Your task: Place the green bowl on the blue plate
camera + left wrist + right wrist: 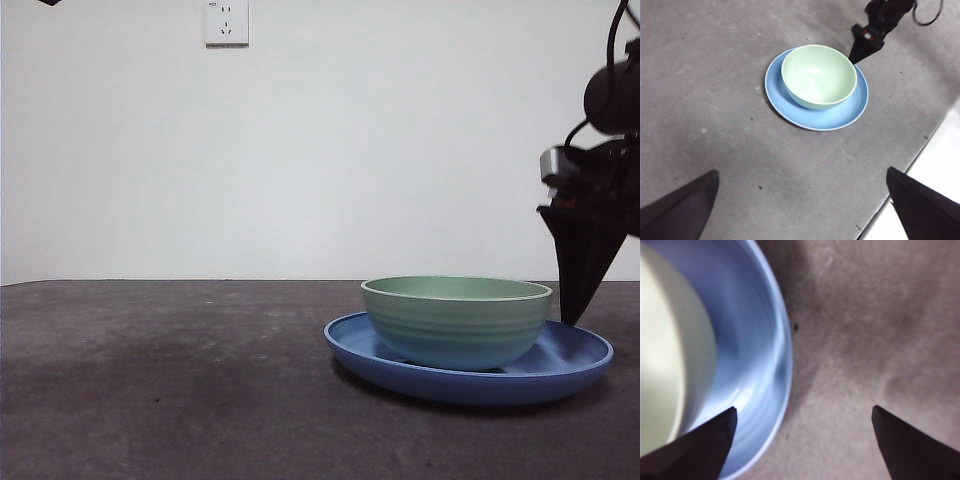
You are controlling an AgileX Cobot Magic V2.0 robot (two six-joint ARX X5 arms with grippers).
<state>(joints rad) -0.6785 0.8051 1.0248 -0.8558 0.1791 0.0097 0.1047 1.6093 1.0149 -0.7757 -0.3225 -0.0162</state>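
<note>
Your green bowl [457,321], glossy and faintly ridged, sat upright inside the blue plate [575,362] on the rough grey worktop [160,380]. Right gripper [571,320] hung at the plate's rim, fingers spread wide, gripping nothing. Left gripper [800,210] was well clear of the plate, fingers also wide apart and empty.

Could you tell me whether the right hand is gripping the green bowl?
No, the right hand is open and empty beside the blue plate, where the green bowl sits.
</note>
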